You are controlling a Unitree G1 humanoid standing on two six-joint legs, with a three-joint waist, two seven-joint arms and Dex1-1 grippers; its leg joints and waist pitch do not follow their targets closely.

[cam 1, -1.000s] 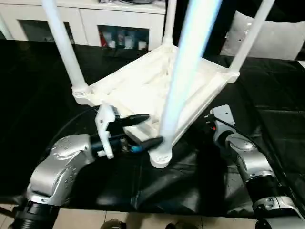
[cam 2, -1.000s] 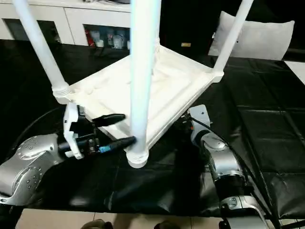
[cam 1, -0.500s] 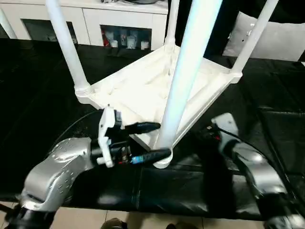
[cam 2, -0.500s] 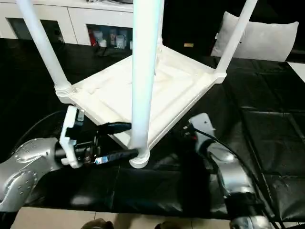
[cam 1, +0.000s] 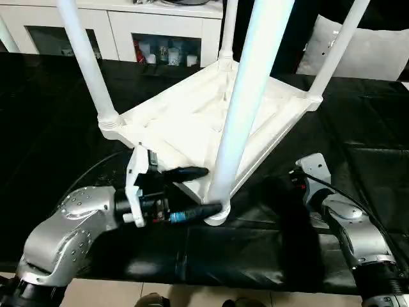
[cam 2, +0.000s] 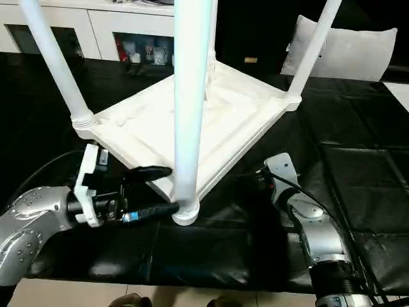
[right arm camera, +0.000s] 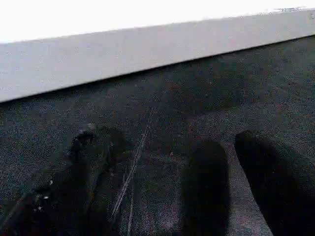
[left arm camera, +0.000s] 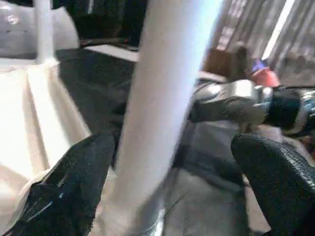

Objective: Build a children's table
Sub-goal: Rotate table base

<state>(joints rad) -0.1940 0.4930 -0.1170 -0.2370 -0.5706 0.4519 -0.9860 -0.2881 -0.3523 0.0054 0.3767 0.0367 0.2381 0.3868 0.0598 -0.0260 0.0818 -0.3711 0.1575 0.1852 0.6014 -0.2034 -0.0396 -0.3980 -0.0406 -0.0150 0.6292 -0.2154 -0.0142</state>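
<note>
A white children's table (cam 1: 211, 115) lies upside down on a black cloth (cam 1: 57, 128), its ribbed underside facing up. Four white legs are seen standing in the corner sockets, among them the near leg (cam 1: 239, 109), so the fitting of legs appears finished. What seems left is checking that each leg is seated and turning the table upright.

The left gripper (cam 1: 195, 192) is held wide open around the foot of the near leg, one finger on each side; contact cannot be made out. The right gripper (right arm camera: 162, 182) is also open, holding nothing, low over the cloth just beside the table's edge.

Behind the table, a white cabinet (cam 1: 160, 25) is seen, with small bottles or jars (cam 1: 163, 52) in one glass compartment. The other compartments are too dark to judge.
</note>
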